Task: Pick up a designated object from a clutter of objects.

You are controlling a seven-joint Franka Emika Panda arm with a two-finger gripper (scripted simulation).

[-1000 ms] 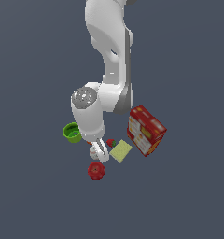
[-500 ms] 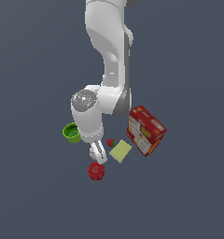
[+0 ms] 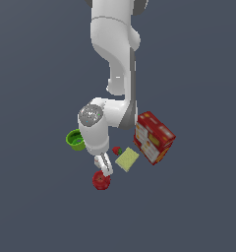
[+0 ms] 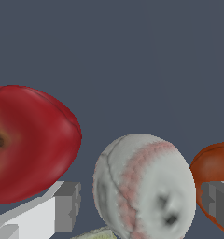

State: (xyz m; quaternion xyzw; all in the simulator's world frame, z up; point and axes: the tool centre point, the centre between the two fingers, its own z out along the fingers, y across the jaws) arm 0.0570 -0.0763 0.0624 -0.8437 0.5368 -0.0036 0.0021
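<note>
The gripper (image 4: 142, 205) is straddling the white ball (image 4: 144, 186) with jaws spread wide, fingers (image 4: 67, 205) flanking it between the red apple (image 4: 30, 144) and orange fruit (image 4: 216, 172), so closing should be centred and gentle, nudging neither neighbour.

Designated object: a small white ball with red stitched seams (image 4: 144, 186), lying on the dark floor between a glossy red apple (image 4: 30, 142) and a round orange fruit (image 4: 215, 165).
Clutter: green cup (image 3: 75, 140), strawberry (image 3: 117, 150), pale yellow flat pad (image 3: 127, 159), tilted large red box (image 3: 153, 137).
</note>
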